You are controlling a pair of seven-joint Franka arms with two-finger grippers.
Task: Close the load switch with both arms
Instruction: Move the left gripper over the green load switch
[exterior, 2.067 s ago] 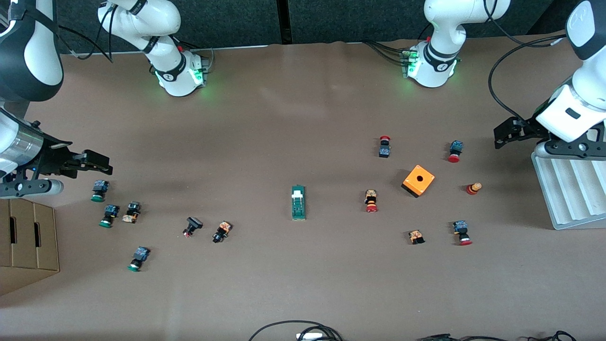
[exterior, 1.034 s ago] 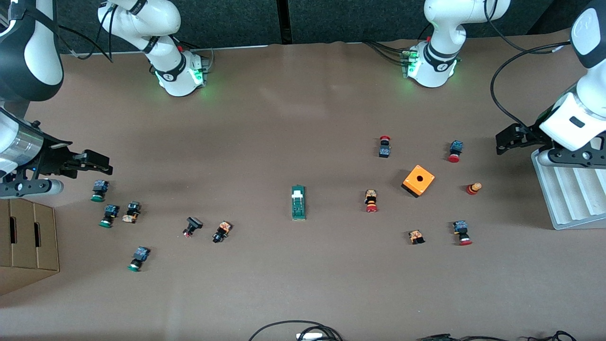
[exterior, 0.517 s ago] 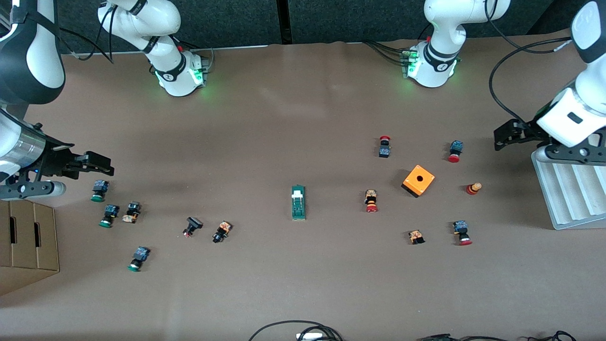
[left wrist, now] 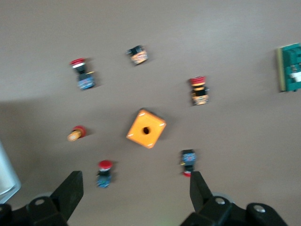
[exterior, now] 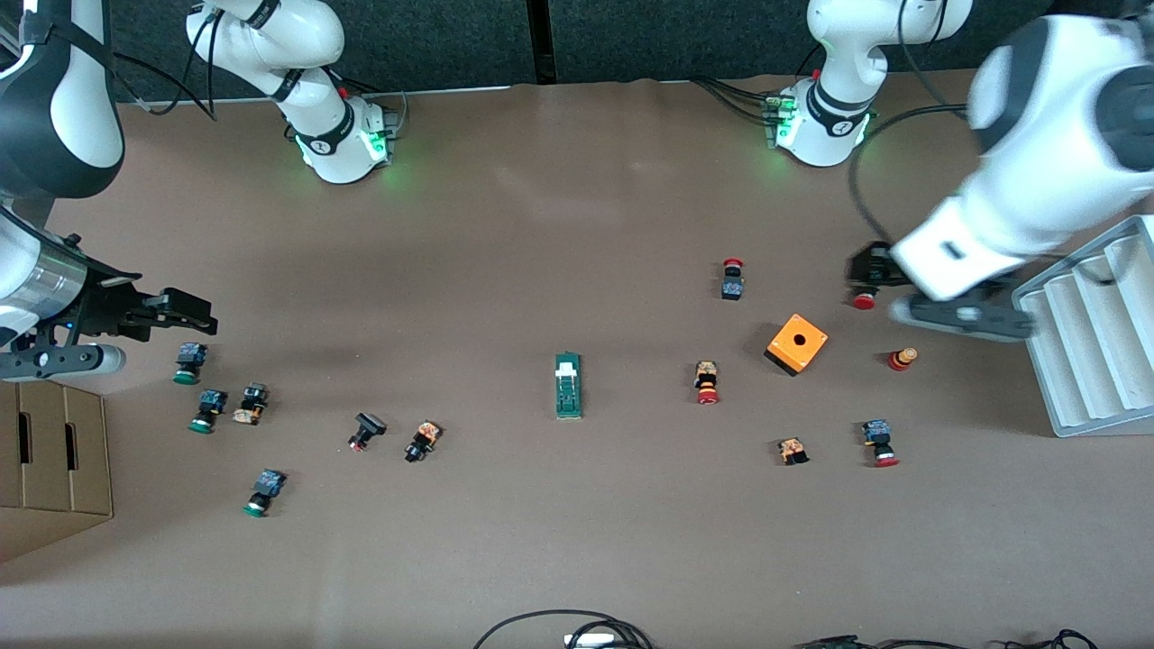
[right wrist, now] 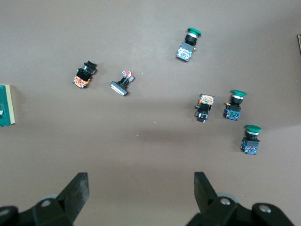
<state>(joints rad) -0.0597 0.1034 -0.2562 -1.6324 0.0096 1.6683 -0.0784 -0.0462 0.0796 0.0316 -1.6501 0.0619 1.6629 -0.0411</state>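
The load switch (exterior: 568, 386), a narrow dark-green block with a small white piece, lies flat at the middle of the table. It also shows at the edge of the left wrist view (left wrist: 291, 67) and of the right wrist view (right wrist: 5, 105). My left gripper (exterior: 864, 268) hangs open over a red-capped push button (exterior: 864, 300) close to the orange cube (exterior: 797, 343); its fingers (left wrist: 71, 186) hold nothing. My right gripper (exterior: 200, 313) waits open and empty above the green-capped push buttons (exterior: 187, 362) at the right arm's end, wide apart in its wrist view (right wrist: 141, 181).
Small red-capped buttons (exterior: 707, 382) lie scattered around the orange cube. Green-capped and black buttons (exterior: 421, 441) are strewn toward the right arm's end. A white ribbed tray (exterior: 1086, 333) stands at the left arm's end, a cardboard box (exterior: 45, 460) at the right arm's end. Cables (exterior: 568, 626) lie along the front edge.
The left arm has swung off the white tray toward the table's middle, its open gripper now over the red button by the orange cube. The right arm has not moved.
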